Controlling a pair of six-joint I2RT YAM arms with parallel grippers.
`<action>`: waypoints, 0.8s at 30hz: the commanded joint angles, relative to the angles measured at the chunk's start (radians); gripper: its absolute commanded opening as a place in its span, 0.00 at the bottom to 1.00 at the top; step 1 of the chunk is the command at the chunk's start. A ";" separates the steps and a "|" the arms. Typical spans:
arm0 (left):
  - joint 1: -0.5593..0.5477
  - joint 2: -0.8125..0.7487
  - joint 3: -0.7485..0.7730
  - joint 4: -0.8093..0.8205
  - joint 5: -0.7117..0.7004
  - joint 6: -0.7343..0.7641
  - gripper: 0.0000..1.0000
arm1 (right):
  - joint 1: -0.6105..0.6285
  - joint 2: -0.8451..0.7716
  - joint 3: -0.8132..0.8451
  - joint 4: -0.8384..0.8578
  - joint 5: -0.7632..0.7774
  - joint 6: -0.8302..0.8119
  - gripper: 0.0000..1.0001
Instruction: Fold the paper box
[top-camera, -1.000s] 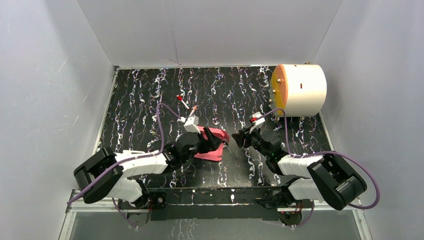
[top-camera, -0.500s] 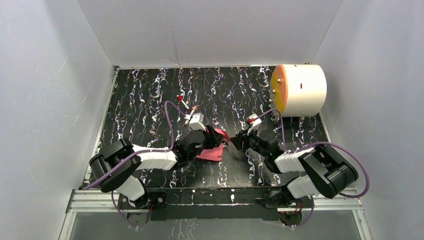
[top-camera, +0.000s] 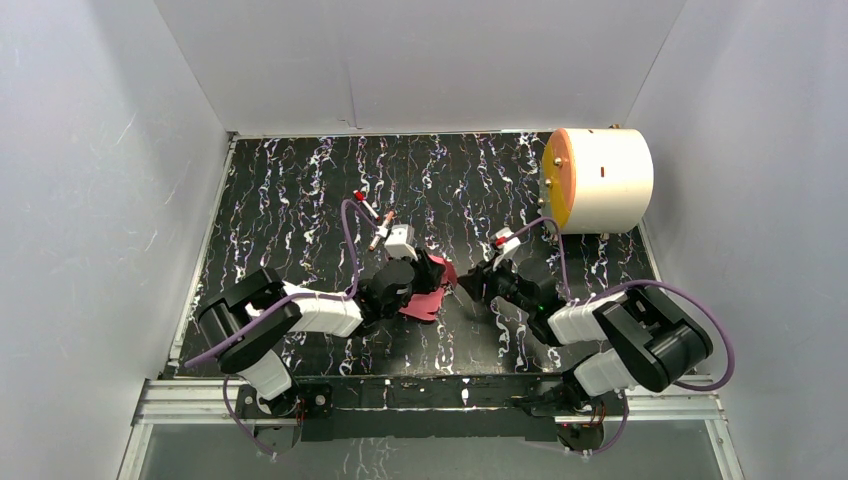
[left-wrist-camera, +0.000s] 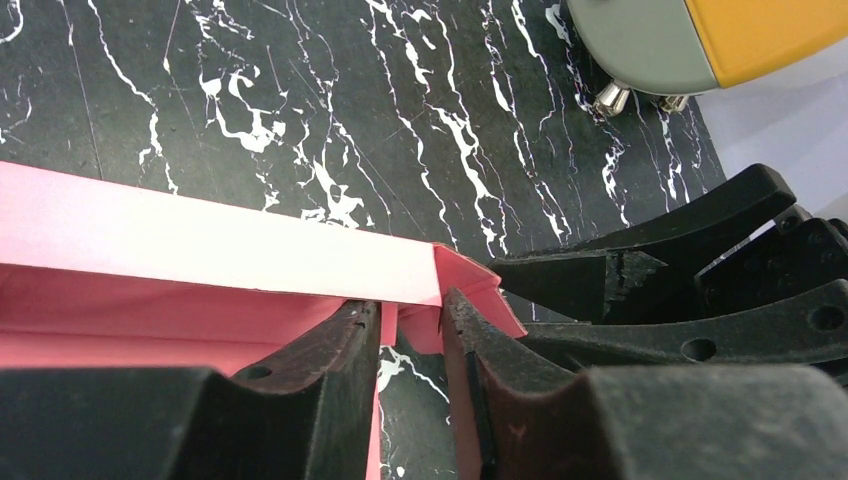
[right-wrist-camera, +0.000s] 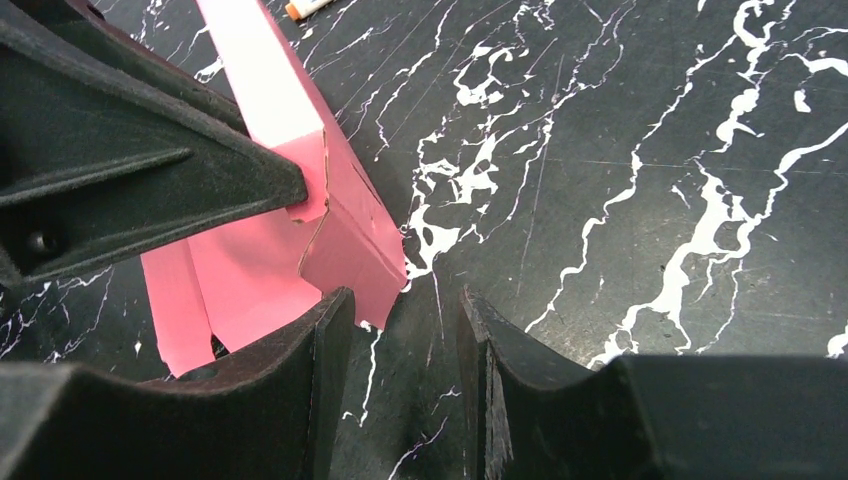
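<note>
- Paper box (top-camera: 424, 303) sits on the dark marbled surface (top-camera: 300, 190) between the two arms, near the middle, with one end under the left gripper (left-wrist-camera: 405, 308).
- Folding looks early to midway (a judgement from the creases alone). One long wall stands up and a corner tab is bent round, yet other flaps lie flat and nothing is tucked or closed.
- Left gripper's jaws stand narrowly apart, straddling that corner tab rather than pinching it.
- Right gripper (right-wrist-camera: 405, 305) is parted and empty, low over the surface just beside the same corner.
- From above, the left gripper covers most of the card. Both wrist views cut off its far end, so the remaining flaps and slits cannot be counted.
</note>
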 joint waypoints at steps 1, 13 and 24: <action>0.004 0.003 0.023 0.063 -0.047 0.076 0.23 | -0.006 0.026 0.045 0.081 -0.060 -0.035 0.50; 0.004 0.028 0.001 0.127 0.031 0.167 0.00 | -0.006 0.136 0.069 0.242 -0.187 -0.105 0.50; 0.004 -0.015 -0.060 0.156 0.041 0.181 0.11 | -0.006 0.253 0.099 0.349 -0.230 -0.131 0.45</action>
